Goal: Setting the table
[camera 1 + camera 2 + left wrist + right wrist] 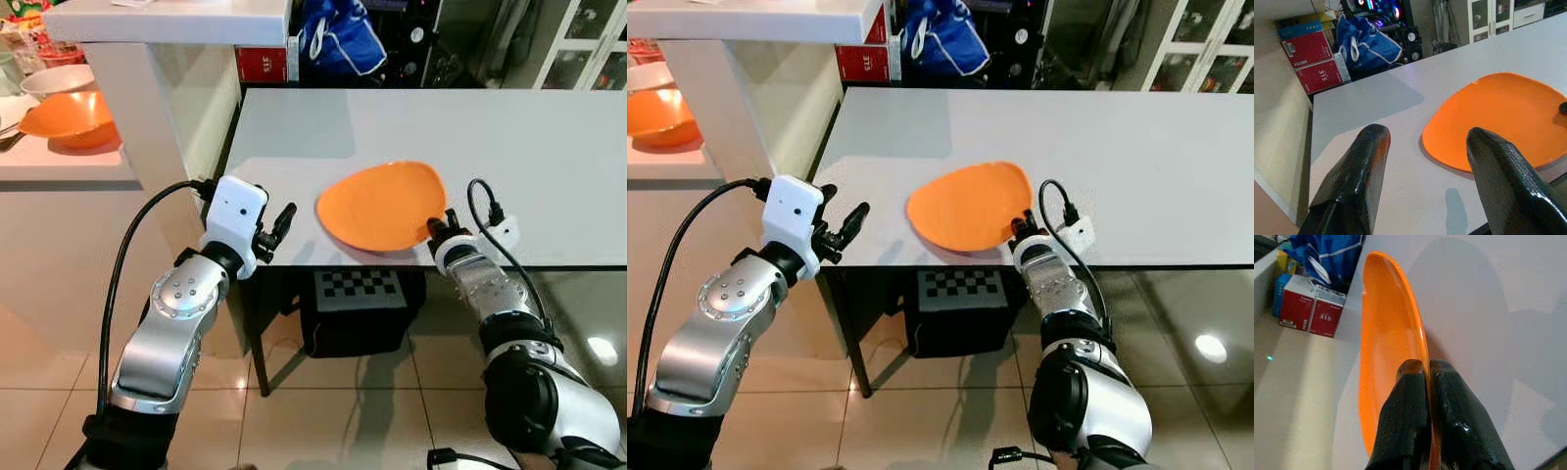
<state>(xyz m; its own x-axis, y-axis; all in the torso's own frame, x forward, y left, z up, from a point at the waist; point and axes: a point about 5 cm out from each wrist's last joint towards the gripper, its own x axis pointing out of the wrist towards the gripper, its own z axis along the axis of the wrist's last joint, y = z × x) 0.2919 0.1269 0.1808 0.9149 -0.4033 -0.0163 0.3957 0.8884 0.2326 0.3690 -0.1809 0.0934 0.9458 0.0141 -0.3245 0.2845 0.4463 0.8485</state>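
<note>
So, quick rundown of where my hands are at:

Right gripper (pixel 1426 382): pinched tight on the near rim of the orange plate (pixel 382 204), one finger on each face of it, right at the front edge of the table.

Orange plate: at the white table (pixel 549 147), close to the front edge, stretching away from my right fingertips. Looks tipped up a bit on the gripped side, with a shadow under the far edge, but I can't say for sure how much of it, if any, is touching the surface.

Left gripper (pixel 277 227): fingers spread apart, holding nothing. It hovers off the table's front left corner, pointing toward the plate, which lies just past and to the right of the fingertips without touching them.

Left fingers (pixel 1354 181): the wrist camera shows bare tabletop between the two.

Beyond my hands: blue bag (pixel 338 39) and a red box (pixel 1315 61) past the far end of the table.

Off past my left arm: white counter (pixel 59 162) with an orange bowl (pixel 69 117) and a white bowl (pixel 57 78) behind it.

Under the table: black box with a checkerboard top (pixel 361 284) on the tile floor (pixel 333 411).
</note>
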